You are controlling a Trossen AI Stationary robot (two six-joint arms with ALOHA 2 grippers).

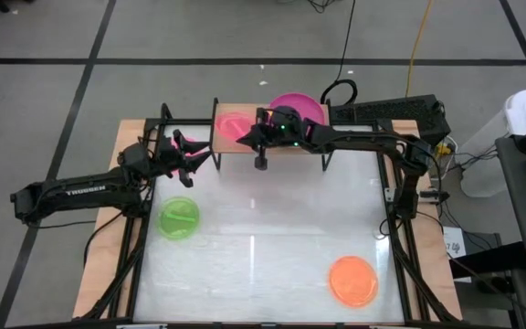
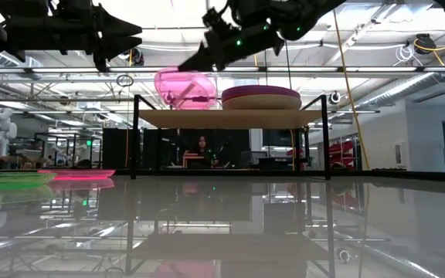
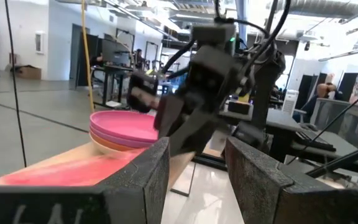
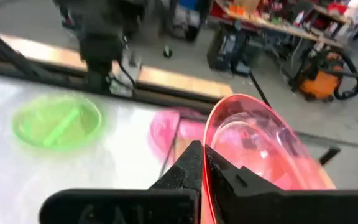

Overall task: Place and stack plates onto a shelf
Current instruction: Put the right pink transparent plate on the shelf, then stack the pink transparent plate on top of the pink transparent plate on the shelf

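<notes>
A small translucent pink plastic plate (image 4: 253, 143) is tilted over the light-wood shelf (image 1: 245, 144) at the table's 12 o'clock, its rim clamped in the right gripper (image 4: 205, 163). At its 3 o'clock a stack of larger round plates, magenta on top (image 1: 298, 106), rests on the shelf. The left gripper (image 3: 197, 168), fingers apart and empty, hovers at 10 o'clock above another pink plate (image 1: 185, 146), with a translucent green plate (image 1: 179, 217) at 8 o'clock and an orange one (image 1: 352, 280) at 4 o'clock.

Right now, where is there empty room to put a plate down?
The middle of the white tabletop, between the green plate and orange plate, is bare. The shelf is crowded: a plate stack, and the right hand holding a pink plate.
</notes>
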